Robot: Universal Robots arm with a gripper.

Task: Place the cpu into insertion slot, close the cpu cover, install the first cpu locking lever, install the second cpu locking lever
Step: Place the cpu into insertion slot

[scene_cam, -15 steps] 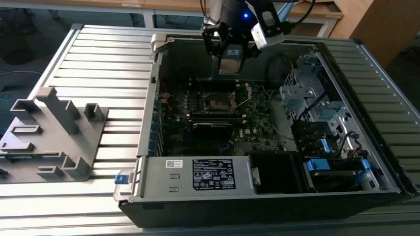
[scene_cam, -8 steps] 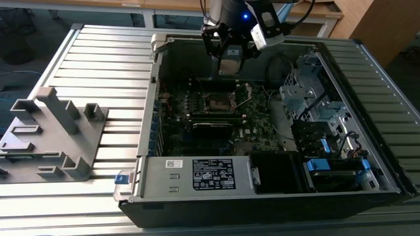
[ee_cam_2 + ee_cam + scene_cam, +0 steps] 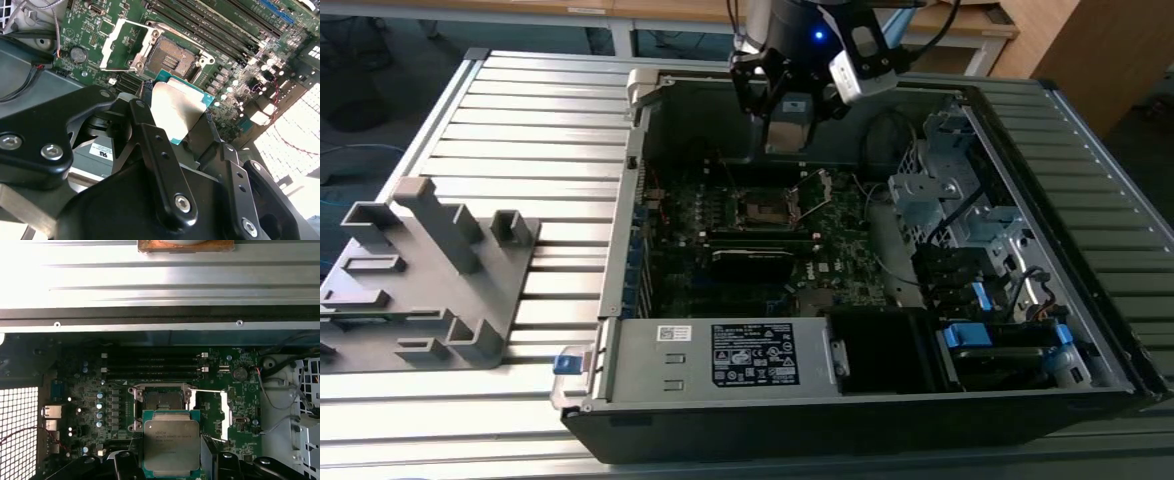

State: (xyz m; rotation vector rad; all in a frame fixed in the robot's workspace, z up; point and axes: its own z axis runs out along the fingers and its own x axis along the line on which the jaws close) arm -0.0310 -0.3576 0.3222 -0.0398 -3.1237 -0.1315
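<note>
cpu (image 3: 171,450) | flat square, silver top, green rim | jaws clamped on its edges

An open computer case (image 3: 624,250) is lying on the ribbed metal counter (image 3: 534,120), taking up the counter's half toward the exterior view's right. A grey moulded fixture (image 3: 427,270) is sitting by the counter's edge at the exterior view's left, well apart from the case. Inside, the green motherboard (image 3: 707,215) is facing up. A labelled grey power-supply box (image 3: 720,355) is sitting against the case wall nearest the exterior camera, and a metal drive cage (image 3: 947,190) is lining the wall at the exterior view's right. In the first wrist view, long black memory slots (image 3: 150,365) are running across the board, with a coin battery (image 3: 240,373) gleaming near their end.
</note>
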